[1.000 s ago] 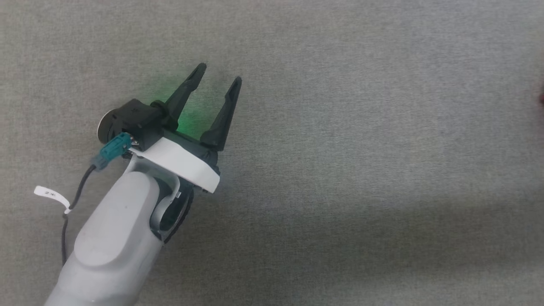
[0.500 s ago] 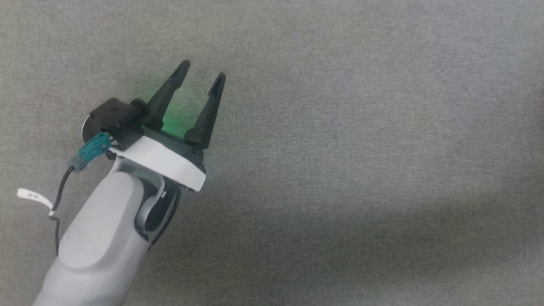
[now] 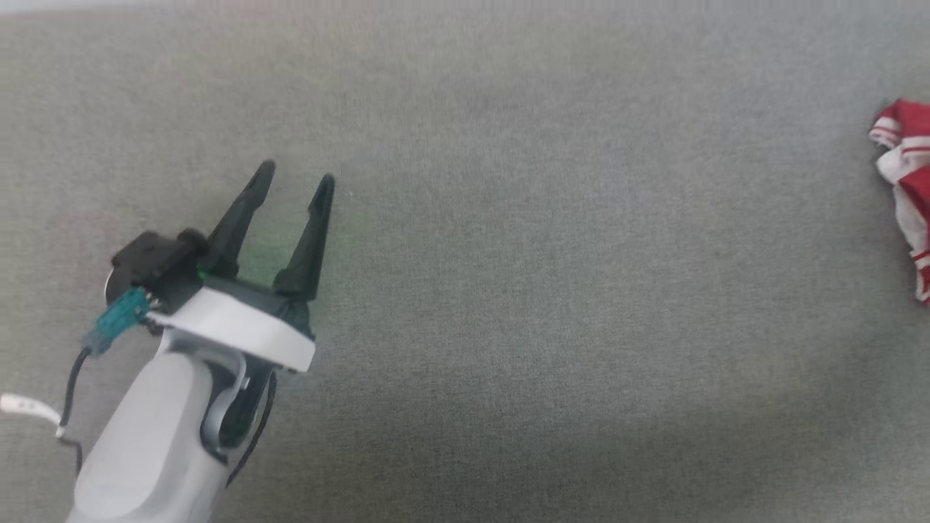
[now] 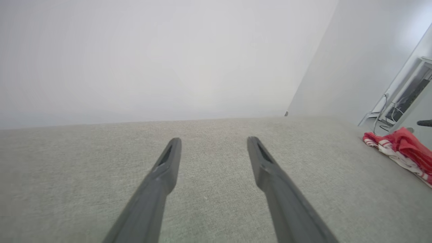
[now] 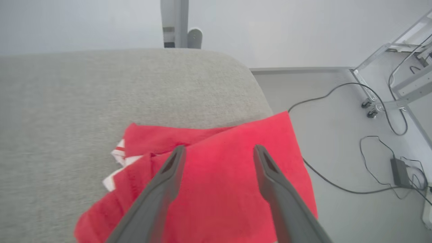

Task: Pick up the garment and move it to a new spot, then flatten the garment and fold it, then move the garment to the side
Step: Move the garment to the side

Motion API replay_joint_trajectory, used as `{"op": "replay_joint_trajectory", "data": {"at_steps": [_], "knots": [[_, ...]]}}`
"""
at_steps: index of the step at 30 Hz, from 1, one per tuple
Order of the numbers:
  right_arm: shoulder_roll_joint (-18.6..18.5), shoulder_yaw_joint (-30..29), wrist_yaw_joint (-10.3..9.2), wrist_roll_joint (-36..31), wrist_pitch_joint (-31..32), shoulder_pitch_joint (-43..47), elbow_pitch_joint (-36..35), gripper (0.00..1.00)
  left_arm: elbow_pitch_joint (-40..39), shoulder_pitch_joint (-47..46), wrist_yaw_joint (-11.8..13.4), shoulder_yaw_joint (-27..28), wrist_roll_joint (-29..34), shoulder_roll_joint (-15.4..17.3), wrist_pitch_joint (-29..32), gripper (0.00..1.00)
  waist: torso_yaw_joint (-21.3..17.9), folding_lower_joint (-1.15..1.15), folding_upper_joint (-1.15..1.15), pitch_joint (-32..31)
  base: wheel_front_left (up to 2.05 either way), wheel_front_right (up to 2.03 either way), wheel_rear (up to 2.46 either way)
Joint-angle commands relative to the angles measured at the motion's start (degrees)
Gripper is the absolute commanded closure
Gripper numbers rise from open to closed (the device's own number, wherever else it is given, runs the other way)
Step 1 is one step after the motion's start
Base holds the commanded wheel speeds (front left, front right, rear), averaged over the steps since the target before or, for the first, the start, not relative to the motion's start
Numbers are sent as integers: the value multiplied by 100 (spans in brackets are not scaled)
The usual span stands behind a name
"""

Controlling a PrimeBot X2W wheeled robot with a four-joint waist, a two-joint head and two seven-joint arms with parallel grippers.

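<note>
- left pincer [image 3: 296, 175]: wide, empty, above the grey fabric counter [image 3: 545, 254].
- garment [image 3: 907, 163]: red and white, crumpled at the counter's far right edge, well apart from the left pincer.
- right pincer [image 5: 218, 147]: wide, over the garment, gripping nothing.

The left gripper [image 3: 296, 176], two long dark tapered fingers on a black base, sits at the lower left of the head view. It points up and slightly right with its jaws spread wide. Behind it a white curved wrist collar [image 3: 232, 330] joins the pale grey rounded forearm [image 3: 138, 457], with a teal plug [image 3: 116, 323] and thin black cable [image 3: 69, 392] at its side. The right gripper [image 5: 219, 148], with the same dark fingers, also stands wide apart.
</note>
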Motion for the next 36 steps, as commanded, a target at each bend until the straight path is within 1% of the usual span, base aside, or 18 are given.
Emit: {"op": "replay_joint_trajectory", "data": {"at_steps": [1, 4, 5, 13, 20, 25, 28, 36], "knots": [[172, 113, -11, 142, -178, 195, -190, 0, -61, 213, 33, 133, 9, -14, -26, 0, 42, 0, 0, -300, 0, 0, 0], [324, 349, -11, 310, -430, 434, -497, 0, -116, 482, 68, 309, 53, 23, -28, 0, 83, 0, 0, -531, 0, 0, 0], [324, 349, -11, 310, -430, 434, -497, 0, -116, 482, 68, 309, 53, 23, -28, 0, 83, 0, 0, -531, 0, 0, 0], [693, 758, -11, 696, -1113, 1246, -1242, 0, -302, 1284, 153, 740, 19, 111, -27, 0, 268, 0, 0, -1124, 0, 0, 0], [900, 1020, -11, 735, -1777, 2028, -1761, 0, -434, 2052, 182, 1107, -18, 213, -27, 0, 394, 0, 0, -1614, 0, 0, 0], [1058, 1038, -11, 697, -2114, 2478, -1951, 0, -474, 2464, 140, 1329, -64, 236, -28, 0, 409, 0, 0, -1831, 0, 0, 0], [1136, 1014, -11, 613, -2293, 2733, -2065, 0, -540, 2663, 123, 1452, -86, 187, -28, 0, 401, 0, 0, -1944, 0, 0, 0], [1410, 684, -11, 268, -2578, 3346, -2555, 0, -621, 3033, 99, 1680, -41, 135, -28, 0, 378, 0, 0, -2117, 0, 0, 0]]}}
